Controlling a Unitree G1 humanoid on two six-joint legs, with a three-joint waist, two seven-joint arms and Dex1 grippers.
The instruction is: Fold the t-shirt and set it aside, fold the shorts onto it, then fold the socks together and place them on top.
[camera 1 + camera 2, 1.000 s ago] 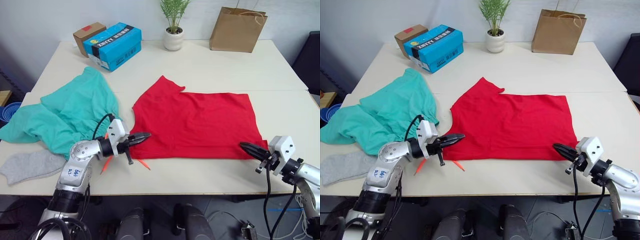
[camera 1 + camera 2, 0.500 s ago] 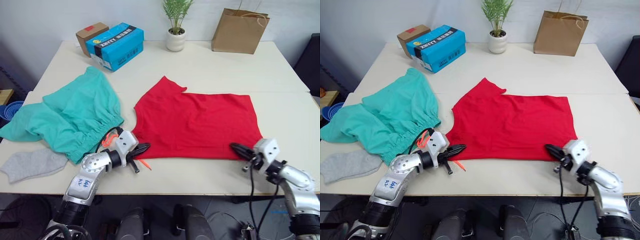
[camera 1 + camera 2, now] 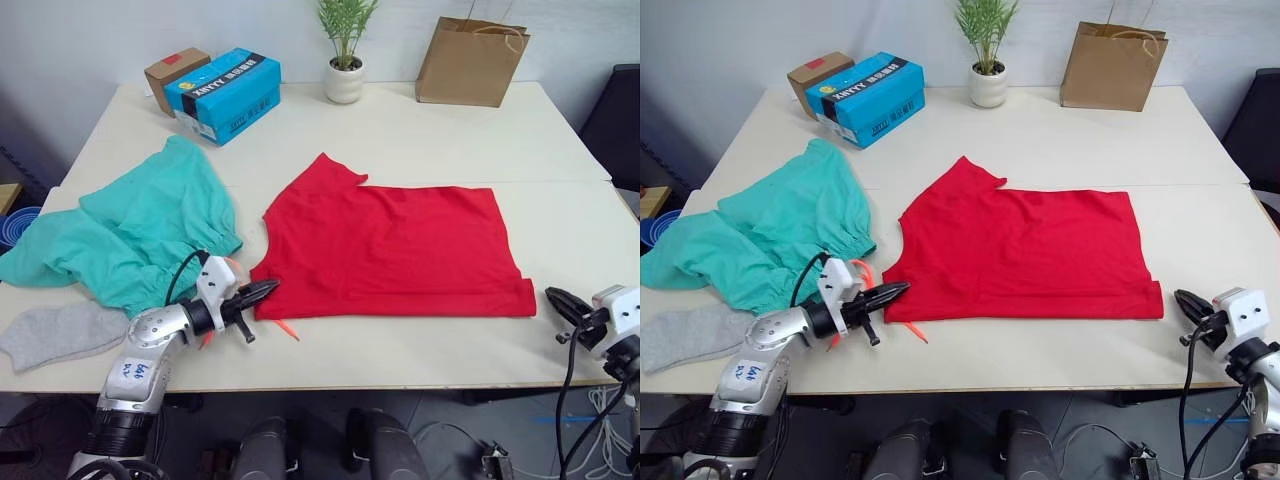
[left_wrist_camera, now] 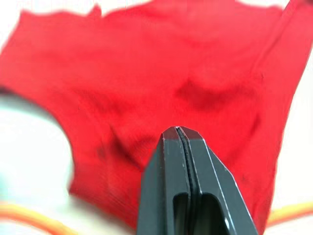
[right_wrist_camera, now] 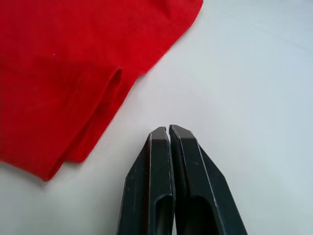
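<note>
1. We see a pale table (image 3: 420,140) carrying everything, with its far half holding boxes, a plant and a bag, and the clothes on its near half.
2. We find the t-shirt (image 3: 400,245) spread flat near the middle of the table, bright red, folded over itself along the near edge, one sleeve pointing toward the far side.
3. We see the shorts (image 3: 130,230) lying crumpled to the left of the t-shirt, teal-green, with the gathered waistband facing the shirt and a neon orange drawstring (image 3: 288,328) trailing out onto the table near the shirt's near-left corner.
4. We note a blue carton (image 3: 225,90) at the far left, touching a smaller brown cardboard box (image 3: 170,68) behind it.
5. We see a brown paper bag (image 3: 472,60) standing upright at the far right, well apart from the clothes.
6. We see a potted plant (image 3: 345,45) in a white pot between the carton and the bag.
7. We find the socks (image 3: 60,332) at the near-left edge of the table, grey, just beside the shorts; we cannot tell whether one or two lie there.
8. We see the left gripper (image 3: 266,288) with its fingers pressed together, the tips at the near-left corner of the t-shirt; in the left wrist view the clenched tips (image 4: 180,133) sit over red cloth, and we cannot tell whether any cloth is pinched.
9. We see the right gripper (image 3: 553,297) clenched on nothing, over bare table just beside the shirt's near-right corner.
</note>
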